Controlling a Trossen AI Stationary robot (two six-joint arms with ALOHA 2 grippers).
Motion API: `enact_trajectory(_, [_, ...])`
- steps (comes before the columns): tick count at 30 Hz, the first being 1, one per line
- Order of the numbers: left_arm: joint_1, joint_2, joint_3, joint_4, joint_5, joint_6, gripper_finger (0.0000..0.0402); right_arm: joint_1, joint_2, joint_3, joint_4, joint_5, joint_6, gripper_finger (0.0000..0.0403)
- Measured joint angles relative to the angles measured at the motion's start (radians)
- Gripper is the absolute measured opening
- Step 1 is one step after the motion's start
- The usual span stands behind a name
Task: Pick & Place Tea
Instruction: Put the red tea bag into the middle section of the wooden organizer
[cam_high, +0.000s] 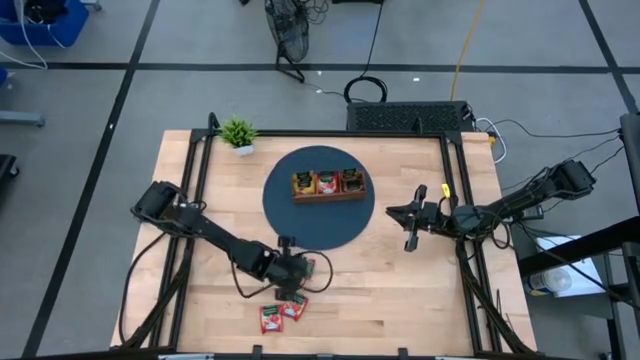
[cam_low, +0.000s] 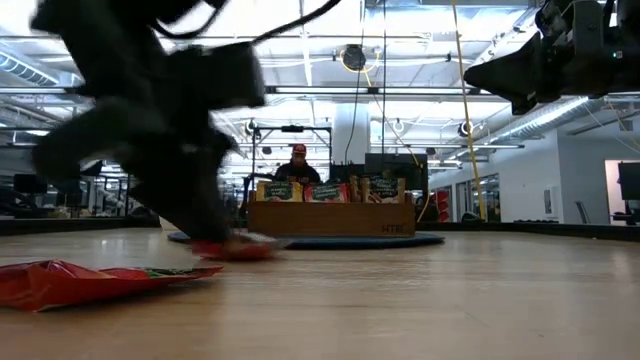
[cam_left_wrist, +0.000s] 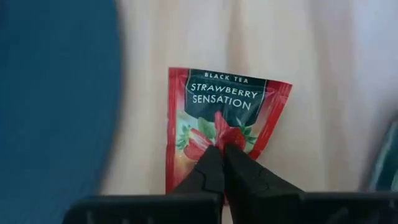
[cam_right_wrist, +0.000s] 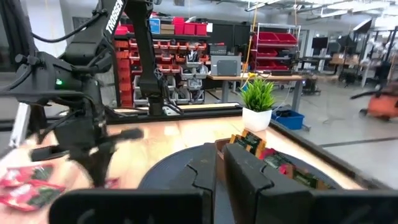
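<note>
The left gripper (cam_left_wrist: 222, 155) is pinching a red strawberry sachet (cam_left_wrist: 217, 118) at the bottom centre of the left wrist picture, its two dark fingers pressed together on the packet's middle; the packet is lying flat on the pale wooden table (cam_high: 400, 290), so the grip is most likely the start of a lift. In the high view this gripper (cam_high: 290, 282) is sitting in the lower middle of the frame, just off the edge of the round blue mat (cam_high: 285, 215); two more red sachets (cam_high: 282, 314) are lying directly below it, near the table's front edge, waiting their turn. Above them, at the centre of the frame, the wooden tray (cam_high: 328, 196) is resting on the mat with packets standing in each of its three compartments; it is probably where the held tea is going. To the right of the mat, the right gripper (cam_high: 410, 225) is hanging clear of the work with its fingers closed on nothing, likely parked so as not to obstruct. At the upper left of the table a small potted plant (cam_high: 238, 134) is standing.
</note>
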Motion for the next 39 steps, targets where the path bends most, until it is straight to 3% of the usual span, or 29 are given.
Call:
enact_trajectory(1, [-0.002, -0.025, 0.011, -0.030, -0.043, 0.033, 0.0004, 0.000, 0.000, 0.000, 0.001, 0.000, 0.018, 0.0018])
enact_trajectory(6, [-0.026, -0.134, 0.097, 0.034, -0.455, 0.311, 0.0003, -0.026, 0.082, 0.000, 0.065, -0.025, 0.159, 0.0020])
enact_trajectory(9, [-0.016, -0.124, 0.115, 0.065, -0.594, 0.519, 0.0003, -0.064, 0.197, 0.023, 0.140, -0.108, 0.235, 0.0031])
enact_trajectory(15, [0.070, -0.115, 0.127, 0.143, -0.626, 0.759, 0.0003, -0.131, 0.519, 0.235, 0.150, -0.285, 0.308, 0.0090])
enact_trajectory(18, [0.103, -0.100, 0.126, 0.156, -0.628, 0.829, 0.0002, -0.155, 0.642, 0.342, 0.159, -0.303, 0.310, 0.0125])
enact_trajectory(26, [0.104, -0.103, 0.129, 0.212, -0.676, 0.953, 0.0002, -0.219, 0.752, 0.425, 0.190, -0.373, 0.382, 0.0159])
enact_trajectory(34, [0.117, -0.103, 0.129, 0.235, -0.670, 0.982, 0.0002, -0.249, 0.831, 0.434, 0.323, -0.450, 0.441, 0.0126])
enact_trajectory(39, [0.124, -0.103, 0.129, 0.233, -0.661, 0.952, 0.0002, -0.249, 0.863, 0.460, 0.336, -0.471, 0.359, 0.0023])
